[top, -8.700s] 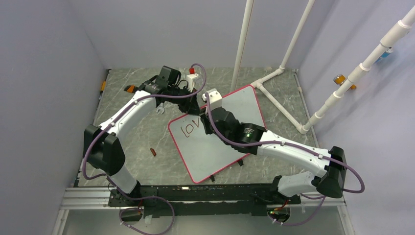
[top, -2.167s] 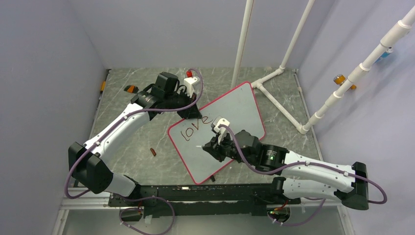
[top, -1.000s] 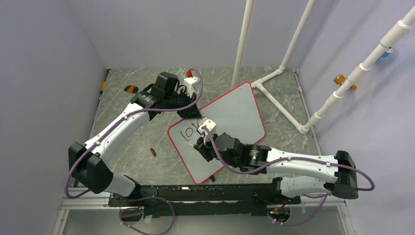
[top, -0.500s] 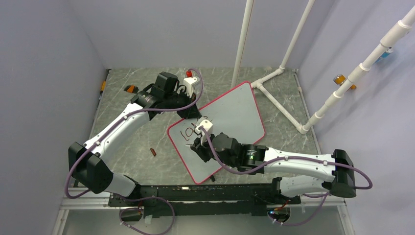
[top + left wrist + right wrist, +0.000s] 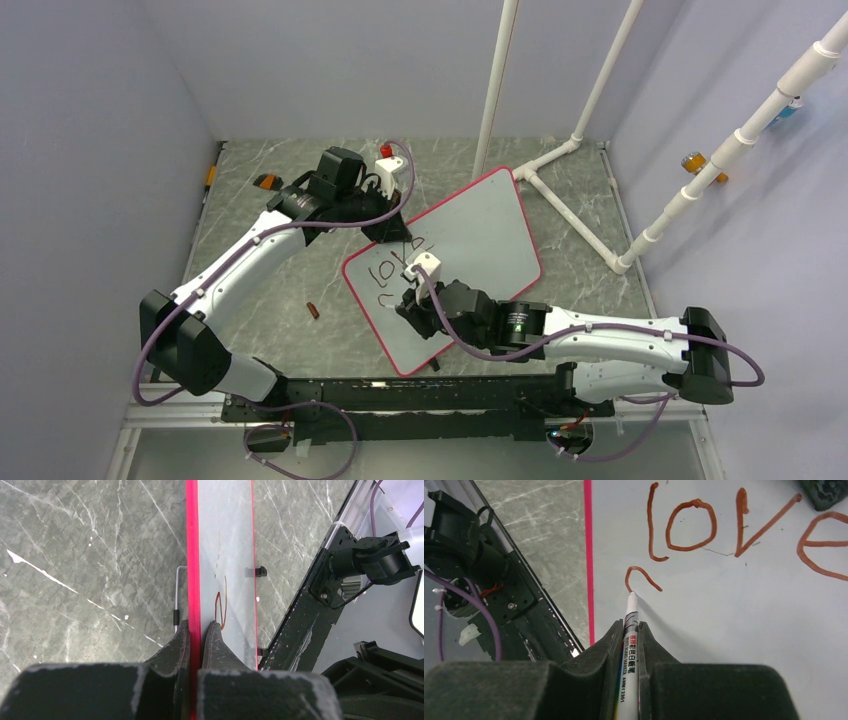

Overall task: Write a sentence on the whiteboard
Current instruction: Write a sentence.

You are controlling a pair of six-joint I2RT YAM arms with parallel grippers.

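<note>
"Red-pink-framed whiteboard (image 5: 480,225) — position?" asks the first clerk.

"Propped up at a slant, askew over the grey marble tabletop (image 5: 290,300)," the second replies. "Left end effector (image 5: 196,627): jaws pinched onto the frame edge, one finger on either side."

"And the sentence (image 5: 696,525)?"

"Dark red 'love' close to one framed edge, with a small hooked stroke below it. Right end effector (image 5: 630,627): clamped on a white marker (image 5: 629,650) — tip on the board at that stroke's lower end."
</note>
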